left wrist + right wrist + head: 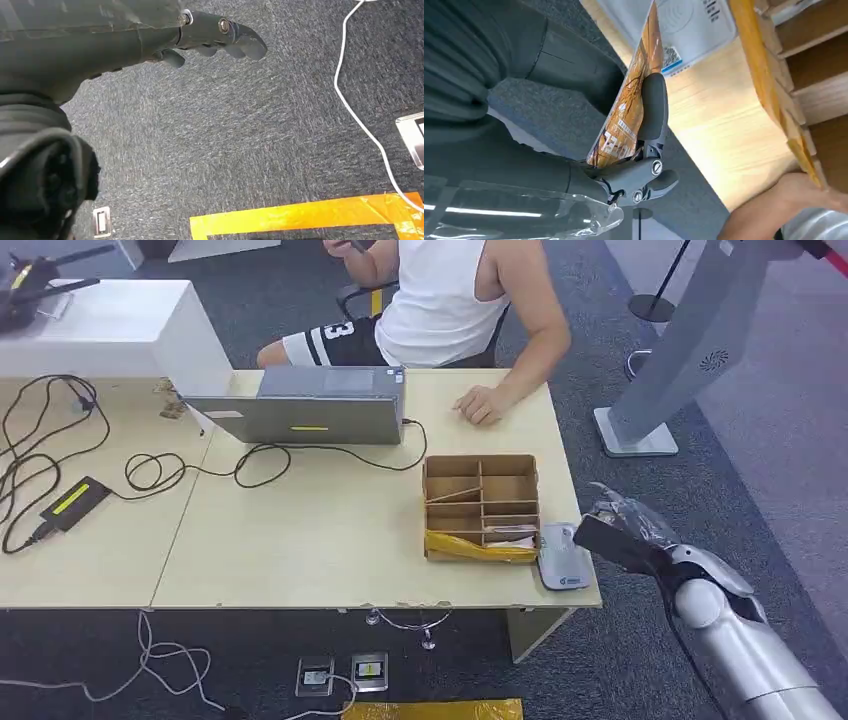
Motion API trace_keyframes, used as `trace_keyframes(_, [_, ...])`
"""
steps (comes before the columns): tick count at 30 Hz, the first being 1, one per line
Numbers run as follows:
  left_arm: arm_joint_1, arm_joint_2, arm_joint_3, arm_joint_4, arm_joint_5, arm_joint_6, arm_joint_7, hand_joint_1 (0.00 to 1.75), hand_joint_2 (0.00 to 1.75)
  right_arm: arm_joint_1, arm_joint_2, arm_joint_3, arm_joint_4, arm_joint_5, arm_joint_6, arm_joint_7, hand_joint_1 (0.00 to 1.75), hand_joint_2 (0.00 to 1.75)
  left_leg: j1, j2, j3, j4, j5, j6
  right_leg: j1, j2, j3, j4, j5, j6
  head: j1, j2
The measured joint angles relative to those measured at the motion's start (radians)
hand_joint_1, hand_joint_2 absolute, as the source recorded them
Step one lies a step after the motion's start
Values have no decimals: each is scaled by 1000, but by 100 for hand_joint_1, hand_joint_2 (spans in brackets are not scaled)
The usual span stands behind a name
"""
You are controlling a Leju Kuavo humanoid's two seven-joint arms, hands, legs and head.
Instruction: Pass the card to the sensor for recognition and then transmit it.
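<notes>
From the head view, the right hand (pixel 612 523) is seen just off the table's (pixel 300 550) right edge, beside the white sensor (pixel 562 558) lying at the table's front right corner, but what it holds cannot be made out there. The right wrist view supplies this — the card (pixel 631 100), printed in orange and brown, is pinched edge-on between the thumb and a dark finger (pixel 653 107), its far end reaching over the sensor (pixel 684 30). Whether card and sensor touch cannot be told.

The left hand (pixel 215 37) is shown in the left wrist view above grey carpet, fingers loosely curled with nothing in them, near a white cable (pixel 350 110) and a strip of yellow tape (pixel 300 215).

A cardboard divider box (pixel 481 507) with a yellow band stands just beside the sensor. Behind it a person's hand (pixel 480 405) rests on the table, next to a laptop (pixel 310 405) and a black cable (pixel 260 460).

A QR code and small dark print are visible on the sensor — the print is too blurred to read. The card's text is likewise illegible.
</notes>
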Motion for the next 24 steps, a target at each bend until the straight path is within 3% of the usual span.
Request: trace_keyframes(24, [0,2,0,0,3,2,0,0,0,35,28,36,-8,37,15,15,175,175,0,0,0,0,0,0,0,0,0,0,0,0,0,0])
